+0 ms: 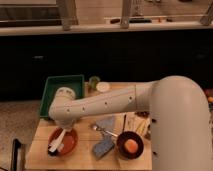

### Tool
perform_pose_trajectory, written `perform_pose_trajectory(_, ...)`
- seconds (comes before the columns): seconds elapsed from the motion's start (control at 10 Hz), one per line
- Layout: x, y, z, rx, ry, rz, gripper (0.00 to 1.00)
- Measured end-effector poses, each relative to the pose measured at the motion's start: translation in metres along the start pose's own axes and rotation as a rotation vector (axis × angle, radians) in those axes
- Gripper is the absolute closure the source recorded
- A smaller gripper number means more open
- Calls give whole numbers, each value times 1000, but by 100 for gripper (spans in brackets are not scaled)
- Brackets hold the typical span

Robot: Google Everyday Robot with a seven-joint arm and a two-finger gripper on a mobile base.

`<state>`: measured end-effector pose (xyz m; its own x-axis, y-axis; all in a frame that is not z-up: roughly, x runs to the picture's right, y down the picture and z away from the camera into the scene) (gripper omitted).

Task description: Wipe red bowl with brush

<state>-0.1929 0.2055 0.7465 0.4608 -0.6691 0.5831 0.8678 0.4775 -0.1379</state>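
Observation:
The red bowl (pixel 66 141) sits at the front left of the wooden table (pixel 85 160). The brush (pixel 56 144) has a white handle and a dark bristle head. It slants down over the bowl's left side, with the bristles at the left rim. My gripper (pixel 62 129) hangs from the white arm just above the bowl's far edge and is shut on the top of the brush handle. The arm reaches in from the right and hides part of the table behind it.
A black pan with an orange ball (pixel 130 146) stands at the front right. A thin metal utensil (pixel 102 130) and grey-blue cloths (pixel 102 148) lie between bowl and pan. A green tray (pixel 60 86) stands at the back left, with a green cup (pixel 93 82) beside it.

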Motion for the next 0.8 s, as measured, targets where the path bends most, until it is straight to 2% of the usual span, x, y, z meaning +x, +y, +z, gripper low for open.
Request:
perform_pose_trajectory(0.2, 12, 18, 0, -5, -3, 51, 100)
perform_pose_trajectory(0.4, 33, 22, 2, -21, 8, 94, 100)
perform_pose_trajectory(0.6, 50, 16, 2, -32, 18, 110, 100)
perform_pose_trajectory(0.8, 57, -1, 1, -40, 27, 99, 100)
